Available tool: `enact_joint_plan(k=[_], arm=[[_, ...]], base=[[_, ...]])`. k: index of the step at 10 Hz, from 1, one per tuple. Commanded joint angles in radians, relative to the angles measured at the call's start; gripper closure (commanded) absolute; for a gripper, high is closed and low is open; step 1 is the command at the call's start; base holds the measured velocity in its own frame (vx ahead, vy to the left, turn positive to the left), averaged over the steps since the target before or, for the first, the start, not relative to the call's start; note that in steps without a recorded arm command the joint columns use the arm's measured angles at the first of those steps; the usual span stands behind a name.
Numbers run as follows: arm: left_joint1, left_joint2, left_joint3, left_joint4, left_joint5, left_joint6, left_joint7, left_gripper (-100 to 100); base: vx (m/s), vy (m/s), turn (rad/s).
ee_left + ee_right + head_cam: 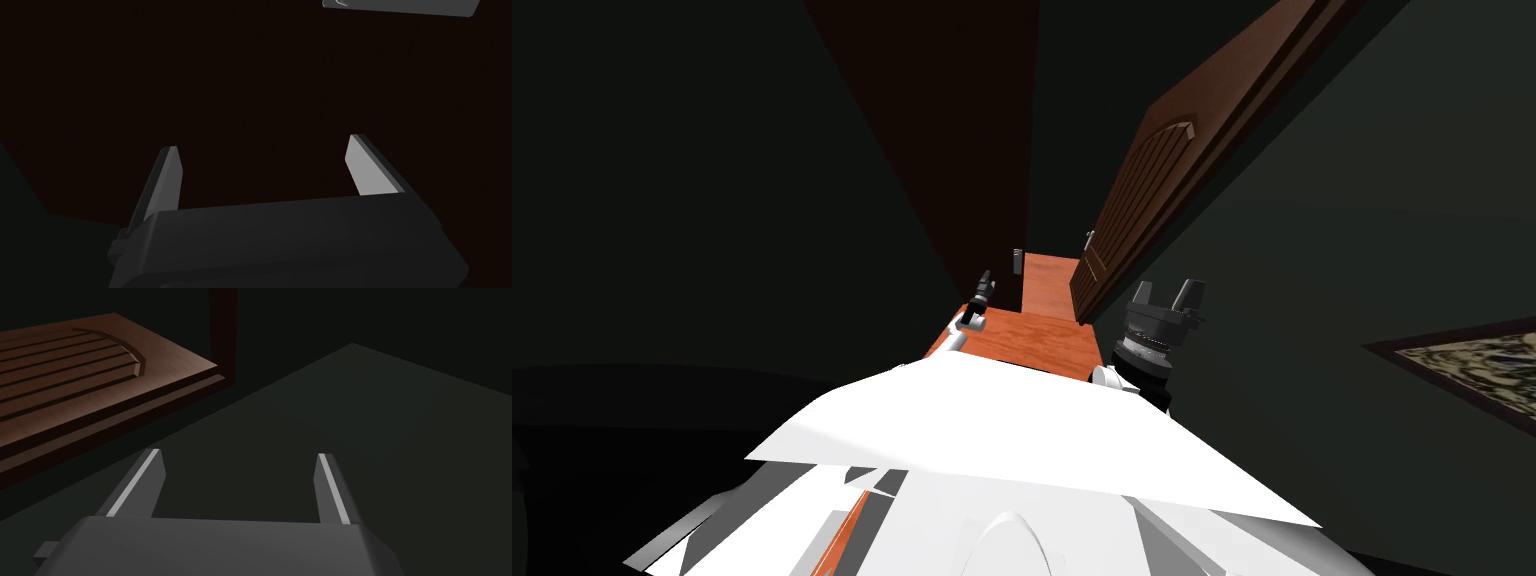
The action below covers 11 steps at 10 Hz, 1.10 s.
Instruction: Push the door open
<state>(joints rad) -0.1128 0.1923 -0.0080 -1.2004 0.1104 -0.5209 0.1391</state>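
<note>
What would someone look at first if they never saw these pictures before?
The big brown panelled door jumps out first, swung open on my right, with a bright orange floor running past it. Next comes my right tool, open, just to the right of the door's lower end.

Dark green-grey walls [662,200], orange-brown floor [1047,335], one framed picture [1472,375].

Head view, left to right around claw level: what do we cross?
left claw → floor → right claw → picture frame
</note>
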Motion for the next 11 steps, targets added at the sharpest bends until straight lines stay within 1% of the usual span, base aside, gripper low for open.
enact_joint_plan(k=[1, 2, 3, 8, 9, 11], arm=[[-0.027, 0.011, 0.0, 0.05, 0.004, 0.001, 0.003, -100], [-0.043, 0.015, 0.0, 0.077, 0.007, 0.002, 0.004, -100], [-0.043, 0.015, 0.0, 0.078, 0.007, 0.002, 0.004, -100], [-0.122, 0.035, -0.001, 0.217, 0.017, 0.009, 0.006, -100], [-0.122, 0.035, -0.001, 0.217, 0.017, 0.009, 0.006, -100], [-0.152, 0.043, -0.001, 0.269, 0.021, 0.011, 0.007, -100]], base=[[0.091, -0.048, -0.02], [0.109, -0.042, -0.021], [0.077, -0.024, -0.003], [0.085, -0.03, -0.016], [0.068, -0.018, -0.007], [0.07, -0.025, -0.011]])
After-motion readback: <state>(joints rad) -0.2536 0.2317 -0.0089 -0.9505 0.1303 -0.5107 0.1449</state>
